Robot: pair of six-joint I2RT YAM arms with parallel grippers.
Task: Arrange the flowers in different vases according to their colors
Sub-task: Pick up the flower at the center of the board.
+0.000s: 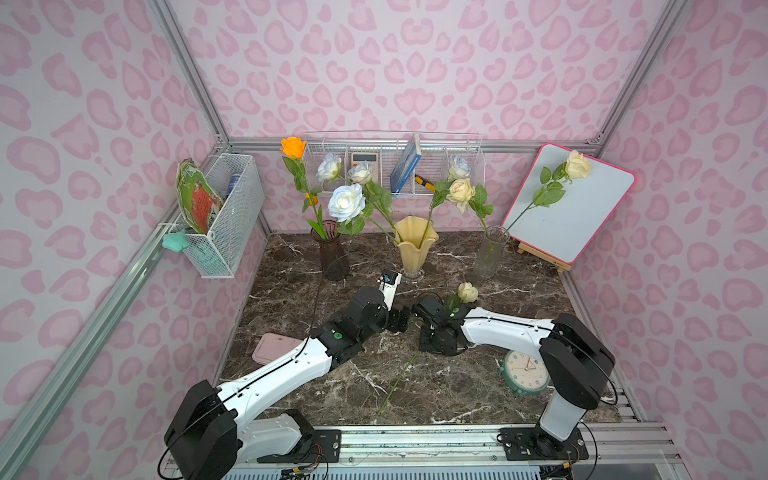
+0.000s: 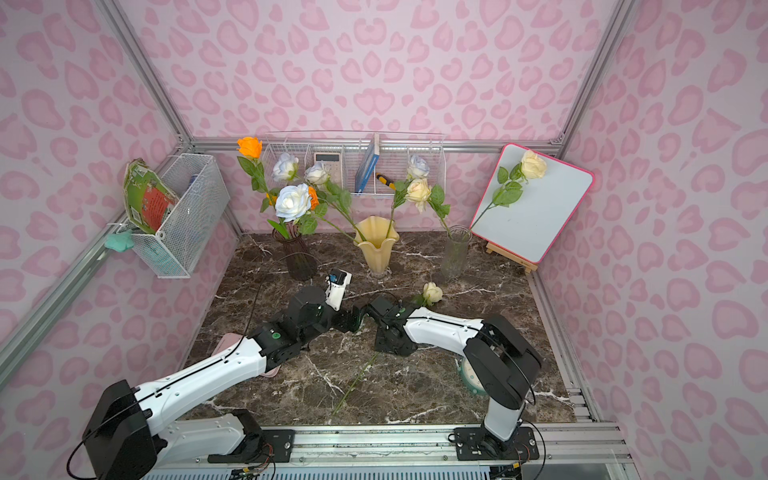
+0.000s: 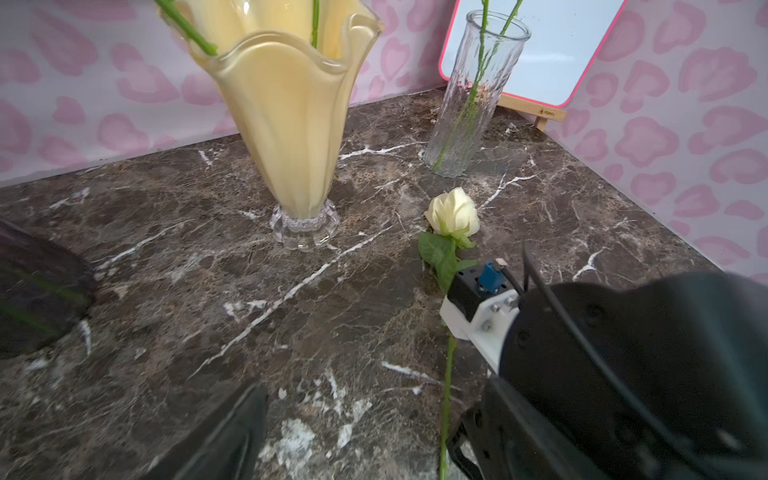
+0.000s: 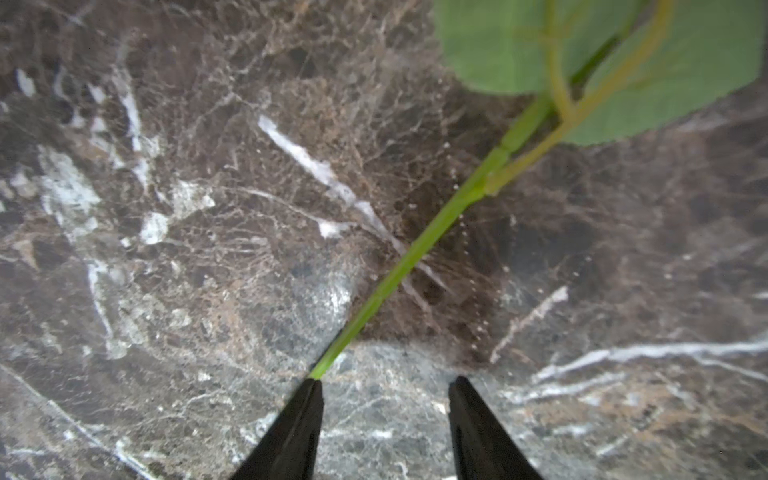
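Looking down in both top views, the cream rose [image 1: 468, 292] lies flat on the marble table [image 1: 457, 395] near the clear vase [image 1: 490, 253]. The right gripper [image 1: 434, 338] is over its stem and the left gripper [image 1: 400, 320] is just beside. Left wrist view adds the tight pale bud, green leaves and a spread, empty left claw. Only the right wrist view shows the right fingers parted, stem meeting one tip, not pinched.

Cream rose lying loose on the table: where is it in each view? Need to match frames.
Top view: cream rose right of centre, bloom by the right arm's wrist.
Top view: same spot, slightly right of centre.
Left wrist: bloom centre-right, stem running to the bottom edge.
Right wrist: bloom not in it; only its stem and leaves, upper right.
Landmark: yellow vase, left of the bloom; absent from right wrist.
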